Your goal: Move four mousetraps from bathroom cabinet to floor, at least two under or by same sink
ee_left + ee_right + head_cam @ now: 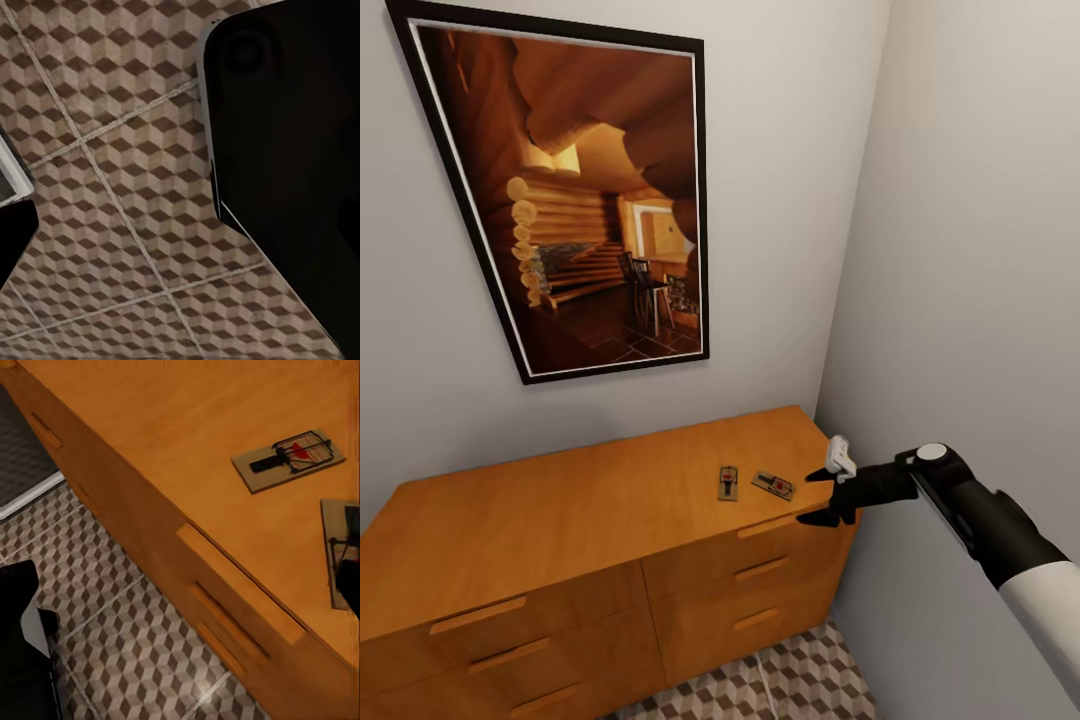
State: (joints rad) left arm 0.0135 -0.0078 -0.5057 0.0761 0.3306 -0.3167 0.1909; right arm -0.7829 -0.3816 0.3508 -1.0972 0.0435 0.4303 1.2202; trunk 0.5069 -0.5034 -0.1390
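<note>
Here two flat brown mousetraps (750, 484) with red bits lie on the cabinet (560, 520).

Orange-brown cabinet (560, 510), brown-cream cube-patterned bathroom floor (120, 225)

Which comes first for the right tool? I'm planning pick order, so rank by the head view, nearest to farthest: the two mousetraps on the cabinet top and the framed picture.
From the right tool:
1. Right-hand mousetrap, just beside the tool near the cabinet's front right edge.
2. Left-hand mousetrap, one step further along the top.
3. Framed picture, up on the wall behind.
</note>
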